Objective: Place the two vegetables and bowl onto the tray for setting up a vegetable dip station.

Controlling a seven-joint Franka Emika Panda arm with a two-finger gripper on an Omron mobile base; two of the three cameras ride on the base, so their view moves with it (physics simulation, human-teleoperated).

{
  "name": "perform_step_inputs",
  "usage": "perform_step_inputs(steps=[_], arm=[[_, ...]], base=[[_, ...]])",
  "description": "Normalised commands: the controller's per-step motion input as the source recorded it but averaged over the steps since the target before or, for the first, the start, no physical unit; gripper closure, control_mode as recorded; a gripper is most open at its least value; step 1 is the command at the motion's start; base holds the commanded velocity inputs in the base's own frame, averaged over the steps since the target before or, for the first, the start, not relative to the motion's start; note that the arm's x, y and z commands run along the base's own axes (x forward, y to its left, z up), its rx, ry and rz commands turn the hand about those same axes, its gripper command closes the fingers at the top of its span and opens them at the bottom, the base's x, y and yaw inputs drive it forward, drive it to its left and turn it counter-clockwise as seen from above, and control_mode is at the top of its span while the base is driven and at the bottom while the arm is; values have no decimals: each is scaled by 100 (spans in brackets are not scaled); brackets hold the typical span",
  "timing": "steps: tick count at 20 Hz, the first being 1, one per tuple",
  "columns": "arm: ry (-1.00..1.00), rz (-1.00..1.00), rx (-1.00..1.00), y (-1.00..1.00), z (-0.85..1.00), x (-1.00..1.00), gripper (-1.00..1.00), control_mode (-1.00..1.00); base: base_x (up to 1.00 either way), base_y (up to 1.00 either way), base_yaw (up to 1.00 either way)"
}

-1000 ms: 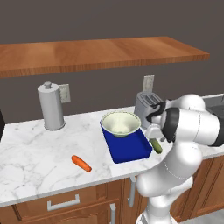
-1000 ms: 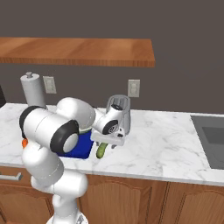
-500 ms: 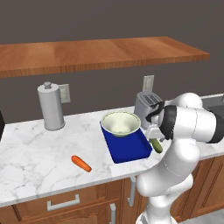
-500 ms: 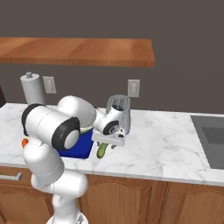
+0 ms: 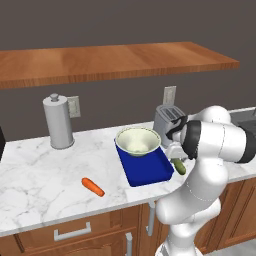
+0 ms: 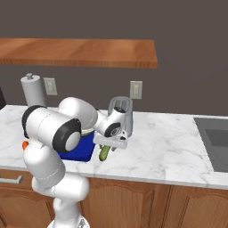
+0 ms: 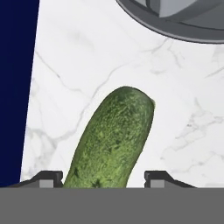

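The dark green cucumber lies on the marble counter just right of the blue tray. My gripper is down over it, and in the hand view the cucumber runs up between the two fingertips. The jaws stand open, with a thin gap left on each side. The pale cream bowl sits on the far end of the tray. The orange carrot lies on the counter left of the tray, near the front edge.
A grey toaster stands right behind the cucumber. A paper towel holder is at the back left. A sink lies far right. A wooden shelf hangs above the counter.
The jaws have narrowed around the cucumber. The arm has hardly moved, and the cucumber, bowl, tray and carrot lie where they were.
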Motion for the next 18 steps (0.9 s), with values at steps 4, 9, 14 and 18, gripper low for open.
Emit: perform_step_inputs(steps=[4,9,14,18], arm=[[0,0,0,0,-5,0,100,-100],[1,-1,0,0,-7,0,100,-100],[0,-8,3,-2,18,-10,100,-100],[0,-21,3,-9,31,-20,100,-100]], base=[[0,0,0],[0,0,0],[0,0,0],[0,0,0]])
